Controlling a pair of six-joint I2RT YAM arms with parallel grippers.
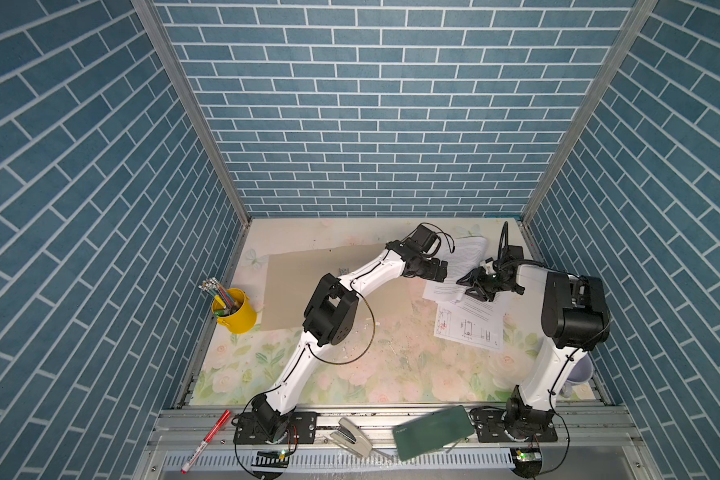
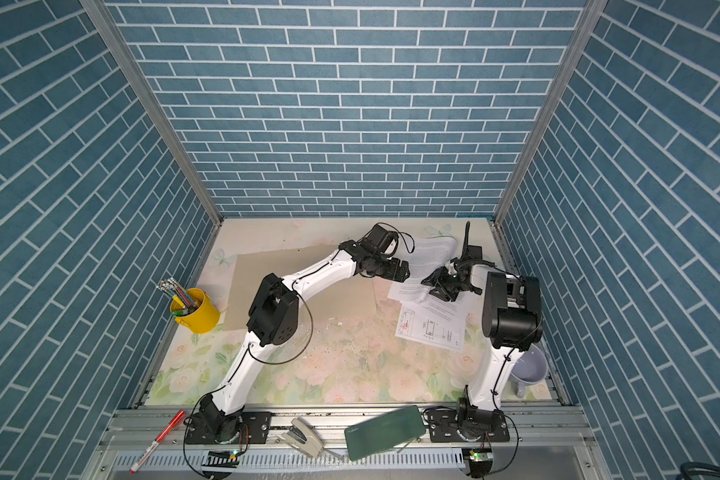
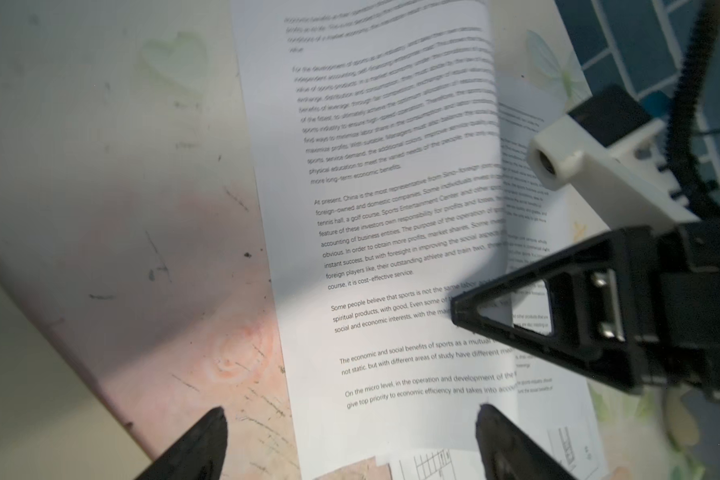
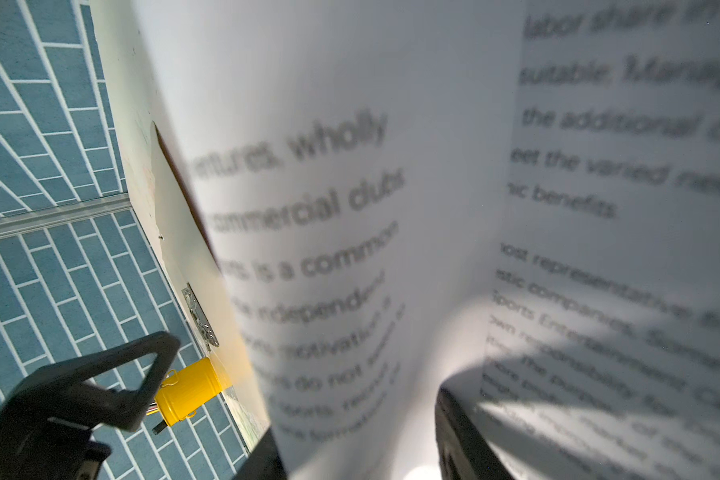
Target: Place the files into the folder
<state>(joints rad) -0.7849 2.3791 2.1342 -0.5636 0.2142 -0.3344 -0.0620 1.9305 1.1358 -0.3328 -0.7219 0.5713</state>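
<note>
Creasing is risked on the way to the folder, laid open at the left, should the curled text sheet be dragged under a weak pinch or snagged by the left gripper, held wide open and empty over it. The right gripper is seen partly closed around the raised sheet, but a firm clamp cannot be confirmed.

My desk, covered in a pale floral print, carries a tan folder lying flat. A yellow pencil cup stands just left of the folder. Printed sheets lie to its right, and a lilac mug sits farther right.
</note>
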